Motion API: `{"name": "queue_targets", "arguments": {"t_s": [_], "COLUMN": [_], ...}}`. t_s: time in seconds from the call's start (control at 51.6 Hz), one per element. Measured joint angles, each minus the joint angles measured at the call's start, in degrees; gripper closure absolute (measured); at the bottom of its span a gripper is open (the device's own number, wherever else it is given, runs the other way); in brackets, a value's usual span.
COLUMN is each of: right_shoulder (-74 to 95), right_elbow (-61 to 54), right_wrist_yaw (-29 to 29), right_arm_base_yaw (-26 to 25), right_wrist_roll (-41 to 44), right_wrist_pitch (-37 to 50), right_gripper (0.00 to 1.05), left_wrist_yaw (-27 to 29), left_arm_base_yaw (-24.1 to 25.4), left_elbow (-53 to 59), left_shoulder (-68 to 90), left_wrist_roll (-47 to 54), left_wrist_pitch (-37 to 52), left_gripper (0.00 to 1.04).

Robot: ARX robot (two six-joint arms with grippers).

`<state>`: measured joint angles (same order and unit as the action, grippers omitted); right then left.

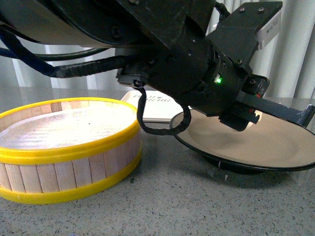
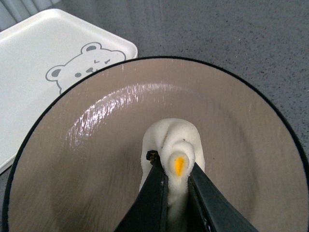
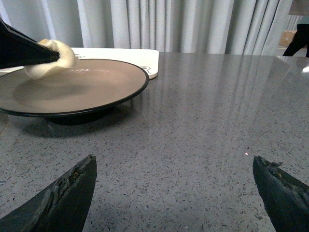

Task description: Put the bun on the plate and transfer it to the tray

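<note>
My left gripper (image 2: 175,170) is shut on the bun (image 2: 174,145), a cream-white bun with an orange spot, squeezed between the black fingers (image 2: 154,193) over the middle of the plate (image 2: 96,159). The plate is beige inside with a black rim. In the front view the left arm hides the bun above the plate (image 1: 275,142). The right wrist view shows the bun (image 3: 53,58) held over the plate (image 3: 87,82). The cream-white tray (image 2: 34,63) with a bear drawing lies just beyond the plate. My right gripper (image 3: 176,166) is open and empty above the grey table.
A yellow-rimmed wooden steamer basket (image 1: 64,147) stands left of the plate in the front view. The tray's edge (image 1: 152,105) shows behind the arm. Grey speckled tabletop (image 3: 217,121) stretches to the right of the plate. Curtains hang at the back.
</note>
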<state>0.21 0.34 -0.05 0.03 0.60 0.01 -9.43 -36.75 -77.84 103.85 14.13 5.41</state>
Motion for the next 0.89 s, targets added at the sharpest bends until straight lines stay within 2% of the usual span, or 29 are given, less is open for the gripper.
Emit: {"name": "queue_targets", "arguments": {"t_s": [0.097, 0.465, 0.891], "right_shoulder": [0.0, 0.0, 0.0], "right_elbow": [0.0, 0.0, 0.0], "right_wrist_yaw": [0.0, 0.0, 0.0], "right_arm_base_yaw": [0.0, 0.0, 0.0], "right_wrist_roll": [0.0, 0.0, 0.0], "right_wrist_pitch": [0.0, 0.0, 0.0], "right_gripper": [0.08, 0.08, 0.08], "left_wrist_yaw": [1.9, 3.2, 2.5], "left_arm_base_yaw": [-0.4, -0.7, -0.2], "left_elbow": [-1.6, -6.5, -7.0], "left_shoulder": [1.6, 6.0, 5.9], "left_wrist_roll": [0.4, 1.0, -2.1], "left_wrist_pitch": [-1.1, -3.6, -4.0], "left_gripper": [1.00, 1.00, 0.41]}}
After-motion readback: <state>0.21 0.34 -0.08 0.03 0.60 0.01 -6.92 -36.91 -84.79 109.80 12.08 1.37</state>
